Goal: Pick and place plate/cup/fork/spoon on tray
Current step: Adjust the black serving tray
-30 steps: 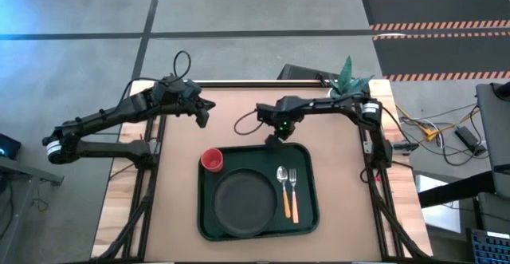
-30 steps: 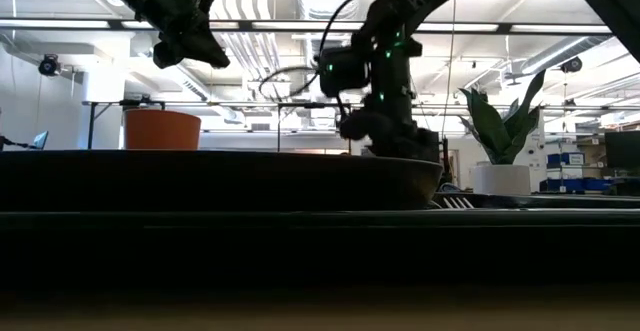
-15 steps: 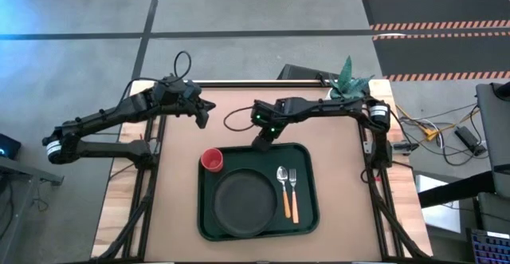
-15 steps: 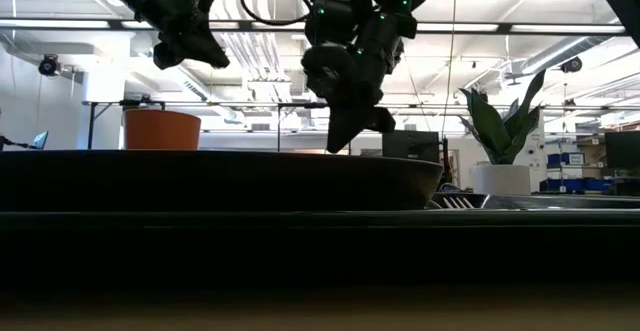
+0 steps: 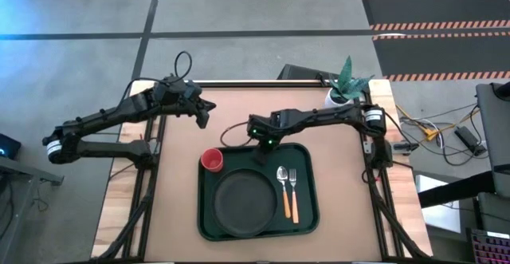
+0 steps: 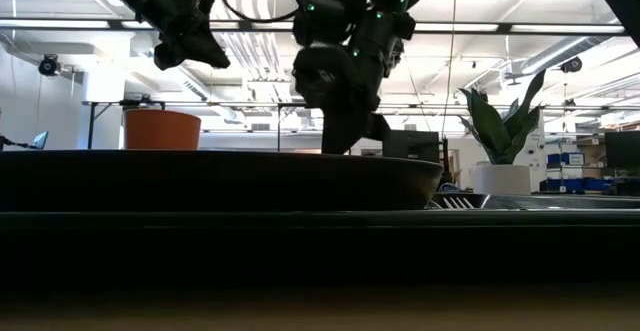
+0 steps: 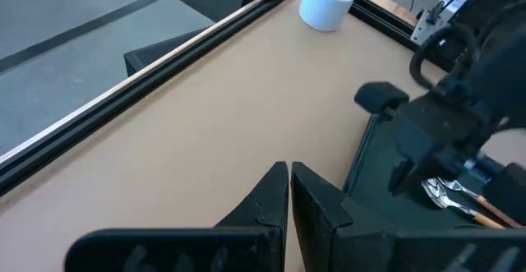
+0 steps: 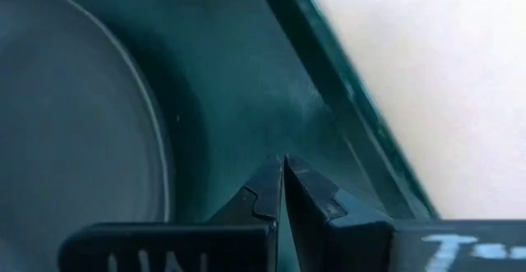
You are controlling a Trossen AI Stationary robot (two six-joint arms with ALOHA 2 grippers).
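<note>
Right gripper (image 5: 260, 148): fingers pressed together, nothing between them. It hung over the far edge of the tray (image 5: 307, 216), near the middle of that edge, between the cup and the cutlery. Its own wrist camera showed the shut fingertips (image 8: 283, 186) above bare green tray floor (image 8: 238, 99), with the rim of the plate (image 8: 156, 140) to one side and the tray's raised edge against the tan table (image 8: 427, 75) to the other. No contact with the tray could be confirmed.

Left gripper (image 5: 204, 116): fingers likewise closed and empty, held in the air above the table's far left part, well apart from the tray.

Tray: large, dark green, rectangular, rounded corners, lying on the near middle of the table.

Plate (image 5: 243, 202): round, dark grey-black, raised rim, lying flat in the tray's centre.

Cup (image 5: 211, 160): small, red, upright in the tray's far left corner, just beside the plate.

Spoon (image 5: 284, 188) and fork (image 5: 292, 192): orange handles, silver heads pointing away, lying side by side to the right of the plate, spoon nearer the plate.

Potted plant (image 5: 344, 88): white pot, green leaves, at the table's far right corner.
</note>
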